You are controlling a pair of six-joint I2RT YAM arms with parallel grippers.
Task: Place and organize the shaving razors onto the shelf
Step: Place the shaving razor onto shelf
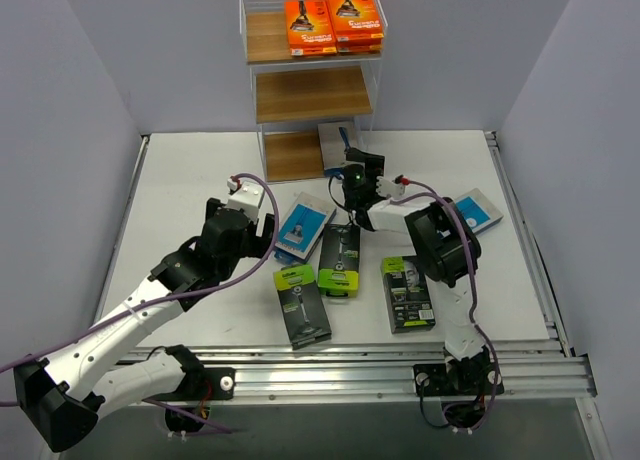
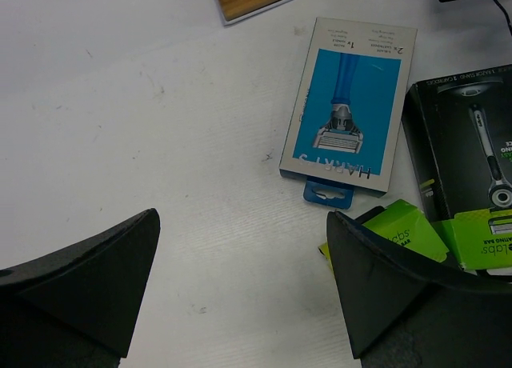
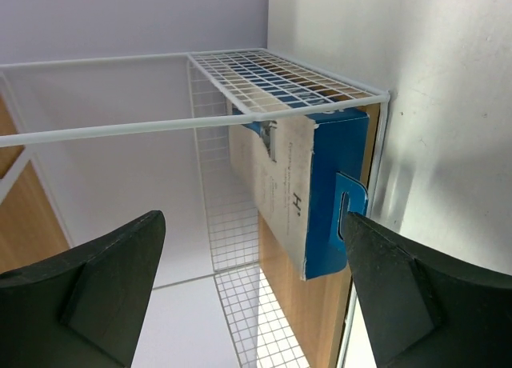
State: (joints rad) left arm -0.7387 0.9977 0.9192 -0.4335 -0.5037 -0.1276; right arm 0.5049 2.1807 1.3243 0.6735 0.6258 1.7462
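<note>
1. White table point(image 1: 180, 180): central blue razor pack point(image 1: 303, 225); right blue razor pack point(image 1: 480, 210); three black-and-lime packs point(image 1: 340, 260) nearer; shelf point(image 1: 312, 95) at far edge.
2. Shelf: orange packs point(image 1: 335, 25) stacked on top tier, right; blue-and-white pack point(image 1: 338, 143) at bottom board's right end.

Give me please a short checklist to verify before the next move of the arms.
1. Is the right gripper open, not gripping: ok.
2. Is the shelved blue pack inside the bottom tier of the shelf: ok. Steady there: cannot tell.
3. Is the left gripper open and holding nothing: ok.
4. Is the second blue pack, ahead of the left gripper, flat with nothing on top: ok.
5. Are the orange packs stacked on the top tier: ok.
6. Are all razors shelved: not ok, the black-and-green packs lie on the table.
</note>
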